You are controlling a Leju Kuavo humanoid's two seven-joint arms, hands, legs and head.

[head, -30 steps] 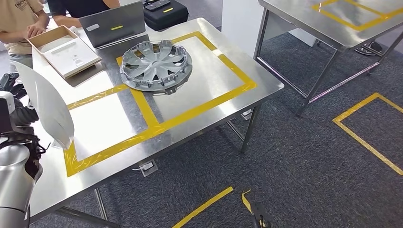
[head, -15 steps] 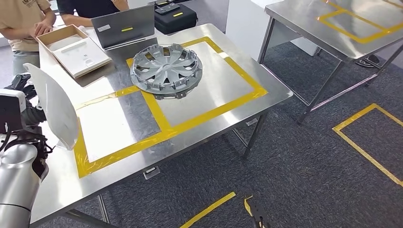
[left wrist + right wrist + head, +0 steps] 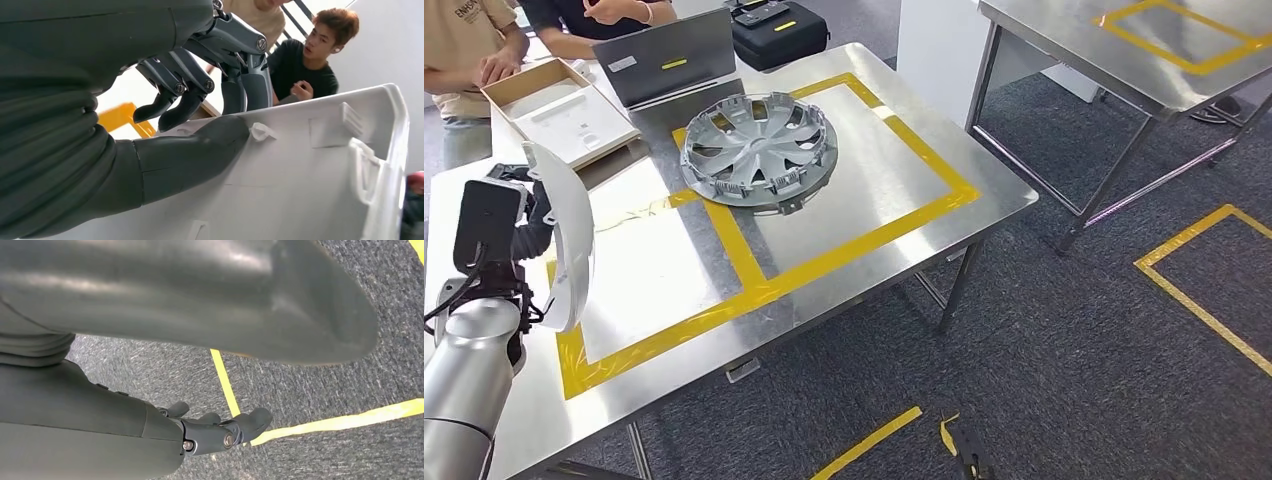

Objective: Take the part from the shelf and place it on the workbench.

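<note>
In the head view the left hand (image 3: 519, 225) grips a curved white part (image 3: 572, 235), held on edge above the near left of the steel workbench (image 3: 894, 165); the part covers most of the hand, so its fingers are hard to make out there. Beyond the hand and to its right a grey hubcap (image 3: 759, 150) lies flat inside yellow tape lines (image 3: 754, 275), and farther off sit an open cardboard box (image 3: 559, 110) and a laptop (image 3: 669, 55), with two people cut off at the frame's edge. Grey carpet (image 3: 1074, 340) with yellow floor tape surrounds the bench. In the left wrist view the thumb (image 3: 192, 155) presses the part's ribbed inner face while the dark fingers (image 3: 240, 80) curl over its rim. In the right wrist view the right hand (image 3: 220, 432) hangs over carpet, fingers loosely apart, holding nothing.
</note>
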